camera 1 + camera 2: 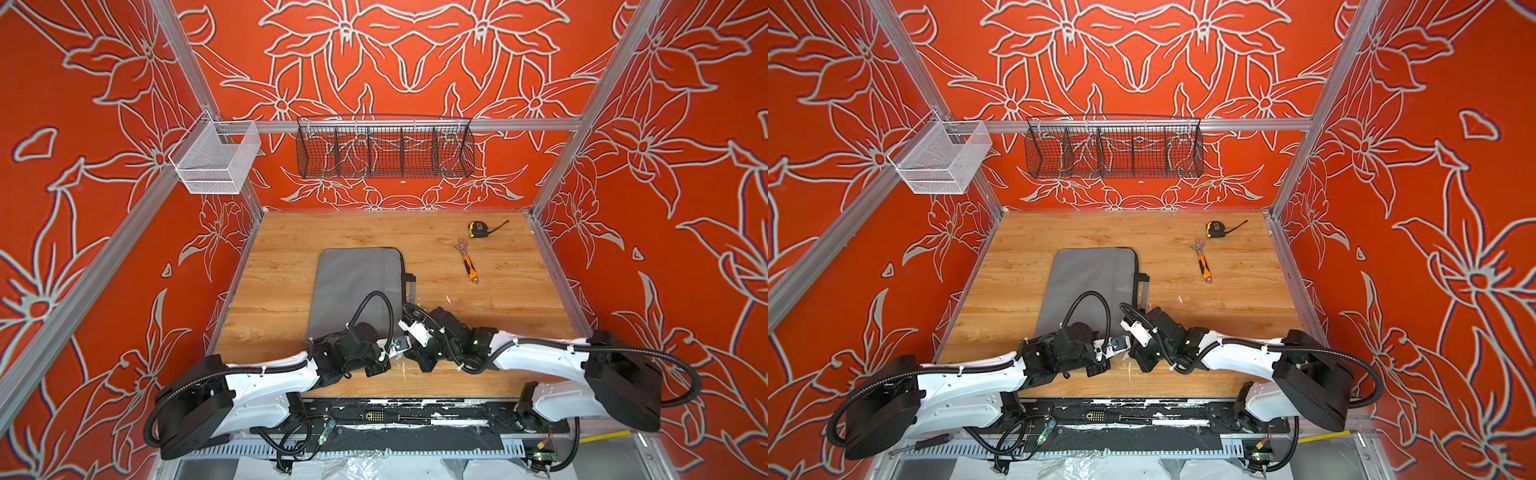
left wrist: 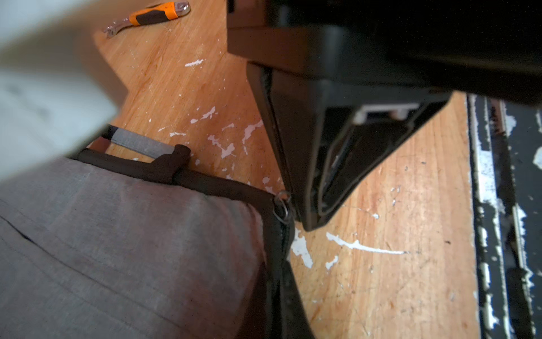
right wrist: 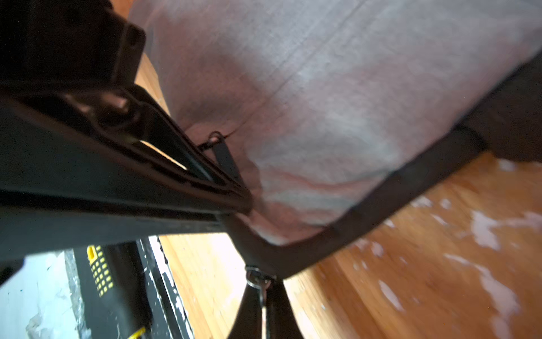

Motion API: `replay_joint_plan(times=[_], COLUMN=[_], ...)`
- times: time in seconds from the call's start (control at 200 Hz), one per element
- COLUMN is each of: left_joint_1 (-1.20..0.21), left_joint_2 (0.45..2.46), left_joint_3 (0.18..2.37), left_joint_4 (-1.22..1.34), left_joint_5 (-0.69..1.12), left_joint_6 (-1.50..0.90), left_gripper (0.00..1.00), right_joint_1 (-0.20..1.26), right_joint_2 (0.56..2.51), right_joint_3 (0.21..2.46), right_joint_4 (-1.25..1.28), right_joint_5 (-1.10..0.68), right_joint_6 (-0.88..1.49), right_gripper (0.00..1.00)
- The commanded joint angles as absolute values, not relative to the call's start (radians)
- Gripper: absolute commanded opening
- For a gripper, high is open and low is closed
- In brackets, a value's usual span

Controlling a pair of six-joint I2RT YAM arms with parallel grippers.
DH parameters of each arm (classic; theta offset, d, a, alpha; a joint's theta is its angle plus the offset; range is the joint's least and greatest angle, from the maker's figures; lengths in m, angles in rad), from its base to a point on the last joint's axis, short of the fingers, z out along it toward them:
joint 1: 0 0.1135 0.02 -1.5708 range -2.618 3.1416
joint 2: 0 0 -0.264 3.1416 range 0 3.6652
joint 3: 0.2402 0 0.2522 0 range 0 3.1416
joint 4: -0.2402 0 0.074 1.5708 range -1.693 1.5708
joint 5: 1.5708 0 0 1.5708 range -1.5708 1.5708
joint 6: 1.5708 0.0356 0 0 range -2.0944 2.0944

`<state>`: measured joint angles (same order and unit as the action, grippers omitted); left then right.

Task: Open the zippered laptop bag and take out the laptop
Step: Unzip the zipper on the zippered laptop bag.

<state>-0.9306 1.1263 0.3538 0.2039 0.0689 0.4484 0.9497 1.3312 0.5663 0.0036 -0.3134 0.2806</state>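
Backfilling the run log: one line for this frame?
stage: unzipping | bag: looks zipped | left gripper: shut on zipper ring | right gripper: shut on pull tab | laptop: not visible

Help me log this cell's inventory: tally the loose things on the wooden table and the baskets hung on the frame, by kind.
Laptop bag: 1
Wrench: 1
Tape measure: 1
Baskets: 2 (white mesh basket, black wire basket)
Total: 5
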Motion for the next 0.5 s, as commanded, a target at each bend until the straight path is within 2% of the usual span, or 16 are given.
replay_joint_plan(times=[0.0,0.26,0.496], left_joint_1=[-0.928,-0.972,-1.020], left_joint_2=[1.102,1.098,1.039], left_joint_3=[0.327,0.343,0.342], left_joint_4=[0.221,0.164,0.105], left_joint_5=[0.060,0.062,0.041], left_joint_6=[0.437,0.455,0.455], left_gripper=[0.00,0.00,0.00], right_joint_1=[0.891,0.792,0.725], right_joint_2=[1.283,1.332,1.484], right_joint_3=[0.579,0.656,0.778], right_joint_4=[-0.160,-0.292,-0.331], right_joint_5=[-0.323,-0.308,-0.286], right_joint_6=[0.240,0.158,0.094], right_gripper=[0.00,0.00,0.00])
